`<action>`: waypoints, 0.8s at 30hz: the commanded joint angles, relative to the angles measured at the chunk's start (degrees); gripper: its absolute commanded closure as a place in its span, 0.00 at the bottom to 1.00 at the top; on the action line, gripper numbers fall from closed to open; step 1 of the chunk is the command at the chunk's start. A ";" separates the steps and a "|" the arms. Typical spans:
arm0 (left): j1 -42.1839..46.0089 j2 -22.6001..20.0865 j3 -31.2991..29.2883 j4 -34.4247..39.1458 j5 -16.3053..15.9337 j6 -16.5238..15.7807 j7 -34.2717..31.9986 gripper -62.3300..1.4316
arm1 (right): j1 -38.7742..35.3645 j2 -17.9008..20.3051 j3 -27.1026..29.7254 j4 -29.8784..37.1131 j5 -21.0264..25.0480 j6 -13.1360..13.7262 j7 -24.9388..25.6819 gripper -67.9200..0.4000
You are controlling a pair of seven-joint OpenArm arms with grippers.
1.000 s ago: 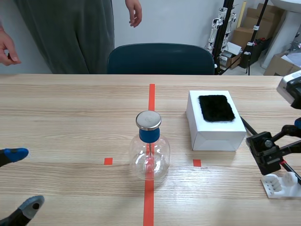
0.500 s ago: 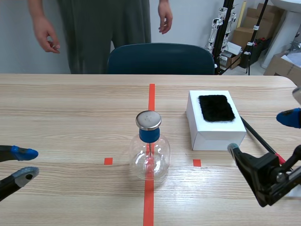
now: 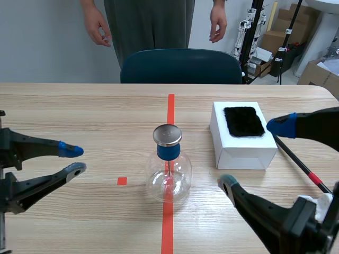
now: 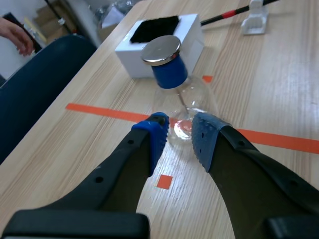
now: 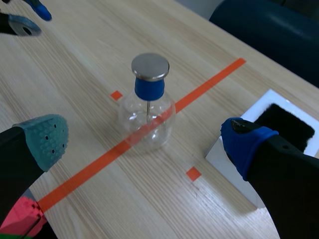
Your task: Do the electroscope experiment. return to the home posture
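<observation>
While only the right end effector gapes, flask [image 3: 168,177] stands clear.

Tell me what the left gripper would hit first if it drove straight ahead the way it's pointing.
Most likely the glass flask: the nearly closed left gripper points across the table at its round body, with nothing between them. Exact height is hard to judge.

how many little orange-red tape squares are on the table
2. One small orange-red tape square lies beside the round glass flask on the left gripper's side; the other lies between the flask and the white rectangular box. Others may be hidden.
</observation>
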 commanded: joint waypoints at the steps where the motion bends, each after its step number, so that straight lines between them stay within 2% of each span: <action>1: -0.04 -0.02 0.02 1.68 -0.63 -0.24 2.38 0.48 | -1.73 0.33 0.28 0.09 -2.01 -0.17 2.34 0.07; 2: -0.02 0.00 0.02 2.40 -0.63 -0.33 3.39 0.33 | -2.67 0.33 0.28 0.09 -3.39 -0.17 3.45 0.07; 3: 0.00 0.24 0.02 2.84 -0.70 -0.31 3.72 0.23 | -3.74 0.33 0.35 -0.02 -4.66 -0.22 4.96 0.07; 6: 0.00 1.79 -0.11 2.93 -4.83 1.40 6.14 0.21 | -6.47 0.81 0.39 -0.90 -6.64 -1.11 10.80 0.07; 9: 0.15 4.04 -0.72 2.97 -5.33 3.58 7.48 0.20 | -8.17 1.07 0.39 -2.19 -6.67 -1.62 15.56 0.07; 10: 0.15 4.79 -0.98 3.06 -5.33 3.91 8.28 0.18 | -8.41 1.07 0.39 -2.71 -6.67 -1.70 16.17 0.07; 13: 0.13 6.58 -1.22 3.17 -5.33 3.78 12.02 0.00 | -8.39 1.07 0.37 -4.44 -7.34 -1.68 16.39 0.07; 18: 0.11 8.15 -1.27 3.45 -5.33 3.82 17.51 0.00 | -8.37 1.07 0.37 -5.25 -7.54 -1.68 16.70 0.07; 22: 0.13 8.57 -2.60 5.84 -5.38 3.76 22.62 0.00 | -8.35 1.07 0.37 -5.22 -7.54 -1.68 19.23 0.07; 24: 0.13 8.55 -3.43 7.15 -6.73 3.63 25.18 0.00 | -8.33 1.07 0.37 -5.22 -7.54 -1.68 19.63 0.07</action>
